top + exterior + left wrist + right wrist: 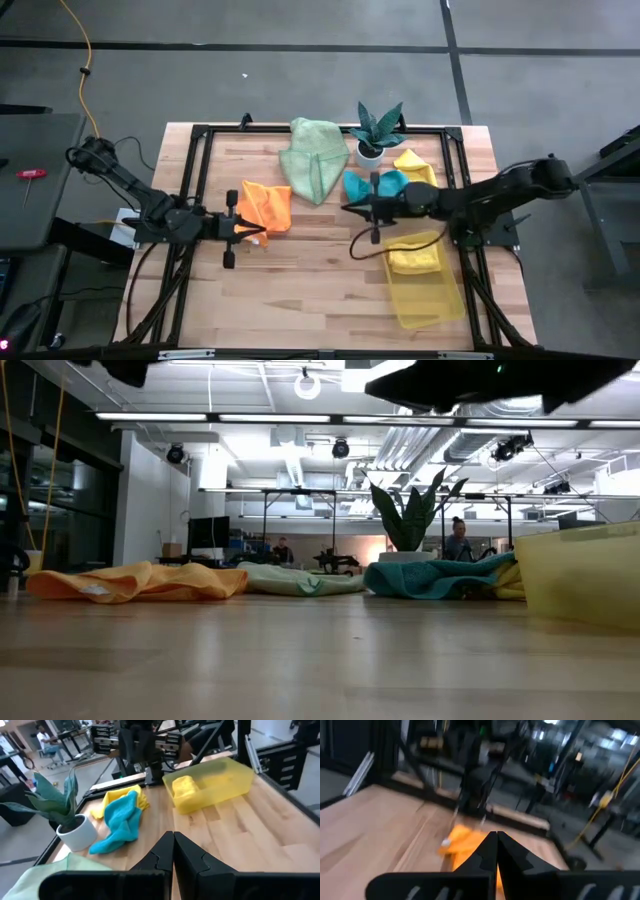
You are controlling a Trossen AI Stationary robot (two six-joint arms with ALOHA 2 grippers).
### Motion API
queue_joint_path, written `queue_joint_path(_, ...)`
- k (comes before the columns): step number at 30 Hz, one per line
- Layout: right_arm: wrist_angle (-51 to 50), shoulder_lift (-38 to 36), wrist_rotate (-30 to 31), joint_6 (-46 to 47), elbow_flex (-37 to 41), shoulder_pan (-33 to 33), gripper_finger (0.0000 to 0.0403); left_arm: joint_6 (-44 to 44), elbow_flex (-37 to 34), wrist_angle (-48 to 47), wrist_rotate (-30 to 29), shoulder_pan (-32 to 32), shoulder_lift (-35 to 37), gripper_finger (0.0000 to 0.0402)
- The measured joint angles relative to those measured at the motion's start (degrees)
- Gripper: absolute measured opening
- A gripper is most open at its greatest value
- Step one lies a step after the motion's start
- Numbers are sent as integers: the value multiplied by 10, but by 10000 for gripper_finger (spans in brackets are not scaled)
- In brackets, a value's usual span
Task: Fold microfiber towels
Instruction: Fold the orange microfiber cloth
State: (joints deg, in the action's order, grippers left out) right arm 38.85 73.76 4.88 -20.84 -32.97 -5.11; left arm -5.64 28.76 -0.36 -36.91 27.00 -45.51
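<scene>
- Here, left gripper (262, 229) hovers with fingers pressed together, empty, beside the orange towel (266, 206)
- Right gripper (347, 208) likewise closed, empty, near the teal towel (362, 184)

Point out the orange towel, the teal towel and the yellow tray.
orange towel (266, 207), high view, middle of the cloth.
teal towel (120, 822), left wrist view, middle of the crumpled cloth.
yellow tray (428, 296), high view, bare floor of the tray.

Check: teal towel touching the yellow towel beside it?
Touching. Left wrist view shows the teal towel lying over the edge of the yellow towel, no gap between them.
</scene>
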Motion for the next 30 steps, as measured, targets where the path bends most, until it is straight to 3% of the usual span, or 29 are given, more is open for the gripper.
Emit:
queue_joint_path(3, 62, 21, -21, -11, 13, 16, 0, -28, -37, 70, 40, -31, 1, 0)
queue_joint_path(9, 66, 31, -28, -17, -5, 20, 0, -50, -90, 170, 176, -118, -1, 0)
queue_joint_path(15, 60, 31, -28, -7, -11, 20, 0, -47, -119, 195, 229, -172, -3, 0)
queue_joint_path(23, 36, 31, -28, -3, -11, 20, 0, -15, -109, 194, 208, -174, -2, 18)
queue_joint_path(30, 26, 31, -28, -2, -11, 21, 0, 29, -22, 23, 128, -118, -32, 120)
